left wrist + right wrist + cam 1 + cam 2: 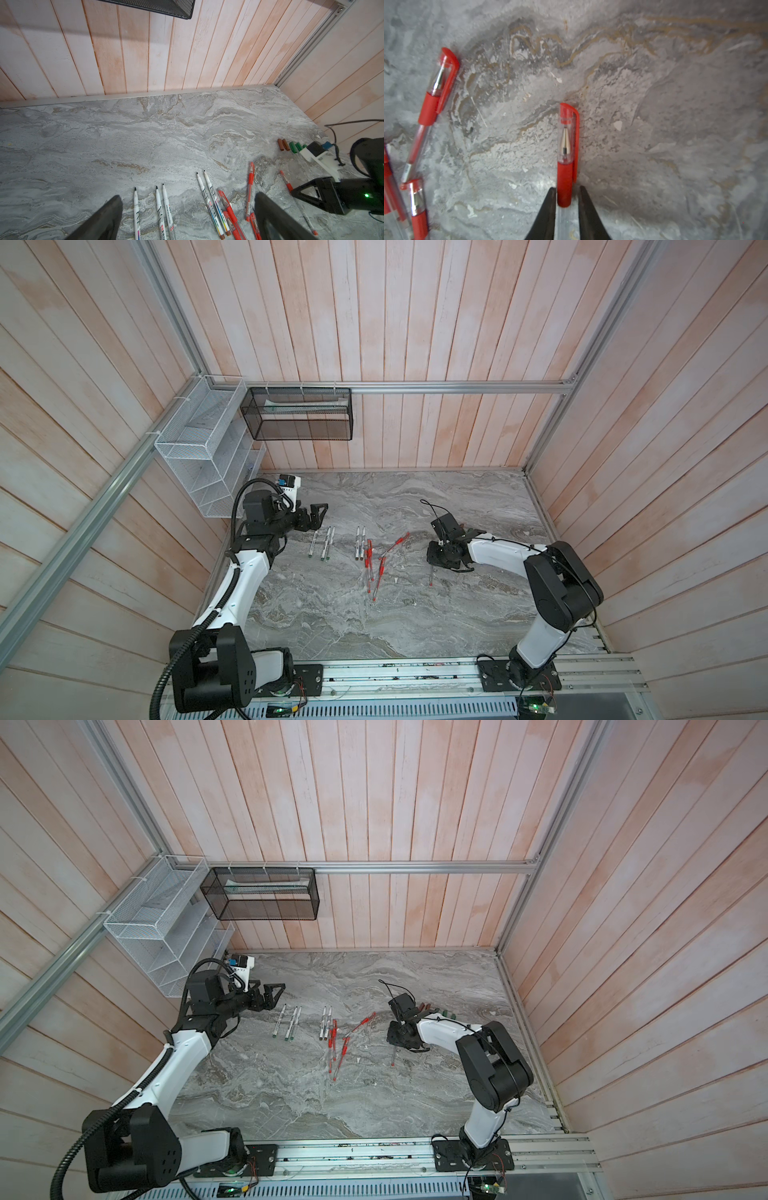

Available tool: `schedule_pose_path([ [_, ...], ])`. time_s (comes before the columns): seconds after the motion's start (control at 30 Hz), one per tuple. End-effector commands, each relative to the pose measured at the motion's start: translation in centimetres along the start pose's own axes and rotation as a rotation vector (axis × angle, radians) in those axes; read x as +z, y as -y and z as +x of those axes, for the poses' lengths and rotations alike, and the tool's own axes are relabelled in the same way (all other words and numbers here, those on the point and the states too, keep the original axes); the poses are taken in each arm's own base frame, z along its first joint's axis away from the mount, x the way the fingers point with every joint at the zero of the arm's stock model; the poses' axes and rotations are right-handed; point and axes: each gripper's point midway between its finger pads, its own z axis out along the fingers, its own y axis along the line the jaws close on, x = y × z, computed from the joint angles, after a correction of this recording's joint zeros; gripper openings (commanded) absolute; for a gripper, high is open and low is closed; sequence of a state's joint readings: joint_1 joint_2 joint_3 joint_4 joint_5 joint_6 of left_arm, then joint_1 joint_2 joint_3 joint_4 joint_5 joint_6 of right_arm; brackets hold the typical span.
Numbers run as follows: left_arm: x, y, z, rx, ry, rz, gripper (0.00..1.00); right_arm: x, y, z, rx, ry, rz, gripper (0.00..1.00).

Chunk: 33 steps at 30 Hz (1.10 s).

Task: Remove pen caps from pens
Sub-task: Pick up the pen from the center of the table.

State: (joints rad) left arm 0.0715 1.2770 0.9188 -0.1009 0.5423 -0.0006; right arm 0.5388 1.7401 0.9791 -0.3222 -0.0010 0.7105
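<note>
Right gripper (567,187) is lowered over a red pen (564,182) that lies alone on the grey marble table (675,124). Its two dark fingers stand close on either side of the barrel, at the rear end of the red grip section. One finger seems to touch the pen and a sliver of table shows beside the other, so the pen is not yet clamped. The pen's red clip cap (568,128) is on, with the metal tip visible inside it.

Left gripper (188,197) hangs with jaws spread wide and empty above five white markers (159,207). All five lie flat with bare dark tips. Their brown caps (283,144) and green caps (295,147) sit in a small group near the right arm, well apart from the markers.

The other red pens (440,83) that can be made out all look capped. The marker half of the job looks finished, and the red pens look yet to be done.
</note>
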Motion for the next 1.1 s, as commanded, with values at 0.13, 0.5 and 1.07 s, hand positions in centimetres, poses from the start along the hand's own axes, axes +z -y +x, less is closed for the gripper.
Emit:
schedule_pose_path([
  [0.13, -0.2, -0.3, 0.1, -0.005, 0.005, -0.003, 1.0, 1.5, 1.4, 1.0, -0.007, -0.036, 0.075, 0.13],
  [0.5, -0.1, 1.4, -0.1, -0.001, 0.006, 0.096, 1.0, -0.6, -0.5, -1.9, 0.013, 0.042, -0.012, 0.01],
  [1.07, 0.3, 7.9, 0.9, -0.082, -0.011, 0.403, 1.0, -12.2, -14.2, -8.7, 0.157, 0.312, -0.764, 0.0],
])
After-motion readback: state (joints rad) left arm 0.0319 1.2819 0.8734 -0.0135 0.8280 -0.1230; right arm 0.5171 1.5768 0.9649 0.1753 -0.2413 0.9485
